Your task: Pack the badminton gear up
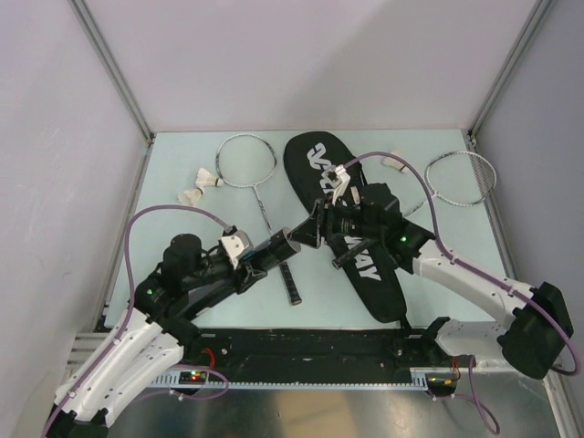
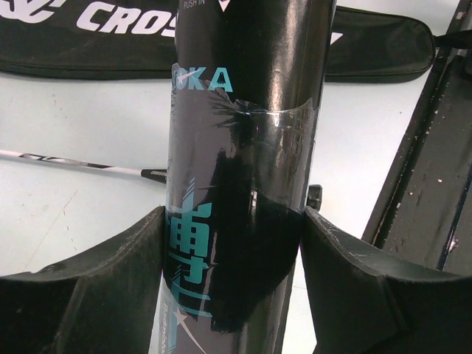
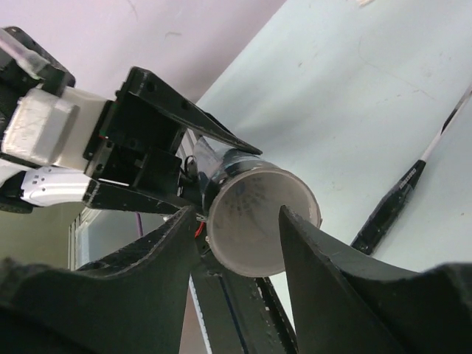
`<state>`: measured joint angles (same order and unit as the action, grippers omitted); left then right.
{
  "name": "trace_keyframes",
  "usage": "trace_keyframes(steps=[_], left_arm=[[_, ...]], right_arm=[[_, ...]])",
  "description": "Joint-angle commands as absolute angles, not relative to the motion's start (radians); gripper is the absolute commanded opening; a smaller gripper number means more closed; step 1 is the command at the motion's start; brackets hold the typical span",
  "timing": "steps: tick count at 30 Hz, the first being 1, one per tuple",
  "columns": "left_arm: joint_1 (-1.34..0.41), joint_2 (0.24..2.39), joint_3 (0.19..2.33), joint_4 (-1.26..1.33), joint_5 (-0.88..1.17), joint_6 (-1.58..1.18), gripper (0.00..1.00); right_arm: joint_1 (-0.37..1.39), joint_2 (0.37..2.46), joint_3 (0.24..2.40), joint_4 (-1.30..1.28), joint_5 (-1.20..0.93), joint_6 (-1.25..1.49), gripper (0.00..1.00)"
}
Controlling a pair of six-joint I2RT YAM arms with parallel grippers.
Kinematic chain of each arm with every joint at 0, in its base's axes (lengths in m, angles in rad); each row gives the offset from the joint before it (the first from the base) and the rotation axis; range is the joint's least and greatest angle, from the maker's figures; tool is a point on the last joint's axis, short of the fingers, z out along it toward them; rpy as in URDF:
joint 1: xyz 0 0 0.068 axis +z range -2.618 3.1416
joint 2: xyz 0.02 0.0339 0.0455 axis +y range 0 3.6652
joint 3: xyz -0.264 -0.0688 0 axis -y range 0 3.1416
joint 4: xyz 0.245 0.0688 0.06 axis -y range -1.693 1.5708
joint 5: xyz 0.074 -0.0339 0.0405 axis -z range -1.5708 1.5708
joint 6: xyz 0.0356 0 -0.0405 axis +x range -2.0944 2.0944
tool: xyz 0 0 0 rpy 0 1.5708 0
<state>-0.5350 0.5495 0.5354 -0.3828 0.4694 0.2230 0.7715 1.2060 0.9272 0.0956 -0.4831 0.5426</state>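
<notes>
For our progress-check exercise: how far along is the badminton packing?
Done: nothing packed. In hand: the left gripper holds the black tube, capped end facing the open right gripper. Left: shuttlecocks and both racquets lie outside the CROSSWAY bag.

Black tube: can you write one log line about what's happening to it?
left gripper: shut on black tube | right gripper: straddles tube's capped end, grip unclear | shuttlecocks: lying loose, unpacked
</notes>
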Motion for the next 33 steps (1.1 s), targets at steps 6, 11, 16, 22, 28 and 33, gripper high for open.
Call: trace_keyframes(steps=[6,11,16,22,28,33], left_arm=[[-0.543,0.573,0.565,-0.329,0.524,0.254,0.56],[-0.544,0.585,0.581,-0.329,0.516,0.255,0.55],[-0.544,0.582,0.565,-0.331,0.482,0.255,0.52],[-0.545,0.574,0.55,-0.331,0.455,0.267,0.49],[-0.545,0.593,0.55,-0.331,0.45,0.277,0.41],[-0.544,0.604,0.545,-0.336,0.454,0.283,0.36]], right_arm=[[0.797,1.276,0.968,0.125,-0.605,0.518,0.49],[0.796,1.287,0.967,0.121,-0.636,0.532,0.29],[0.747,1.281,0.966,0.106,-0.683,0.565,0.01],[0.683,1.219,0.947,0.109,-0.745,0.593,0.0],[0.665,1.179,0.939,0.07,-0.747,0.588,0.0],[0.625,1.144,0.918,0.046,-0.755,0.581,0.0]])
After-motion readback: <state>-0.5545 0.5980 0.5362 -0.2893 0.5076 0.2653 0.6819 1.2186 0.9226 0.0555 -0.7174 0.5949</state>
